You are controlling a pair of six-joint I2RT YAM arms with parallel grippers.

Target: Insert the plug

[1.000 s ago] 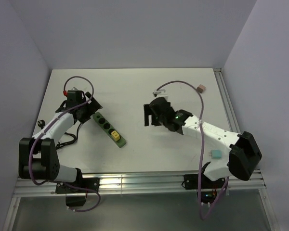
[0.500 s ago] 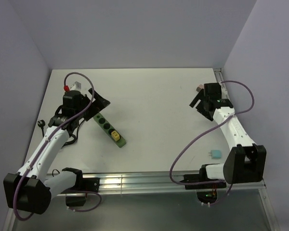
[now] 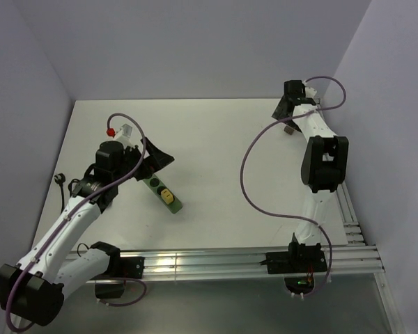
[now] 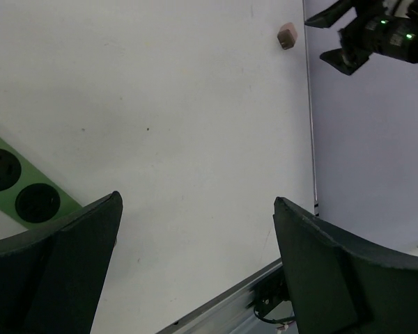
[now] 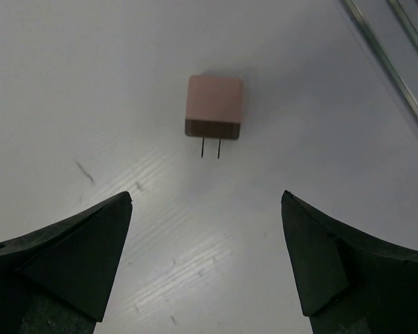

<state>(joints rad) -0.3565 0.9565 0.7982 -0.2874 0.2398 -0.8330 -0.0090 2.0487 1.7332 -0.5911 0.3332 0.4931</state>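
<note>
Well right of the strip (image 3: pixel 155 185), the plug (image 5: pixel 214 108) lies flat with its prongs toward the right gripper (image 5: pixel 205 197). That gripper's jaws stand wide and empty over it, apparently lined up for a grasp. Above the strip's far end, the left gripper (image 4: pixel 197 200) hangs wide too, likely ready to steady it.

A matte white surface (image 3: pixel 223 153) sits inside a three-sided booth. A plain, pale lavender back wall (image 3: pixel 195 49), left wall (image 3: pixel 21 139) and right wall (image 3: pixel 390 104) rise around it (the left one looks the most shaded). Silver metal rails (image 3: pixel 209 263) run along the near and right edges. Below the near rail lies a grey strip (image 3: pixel 216 306). The light is soft and even, casting faint shadows.
</note>
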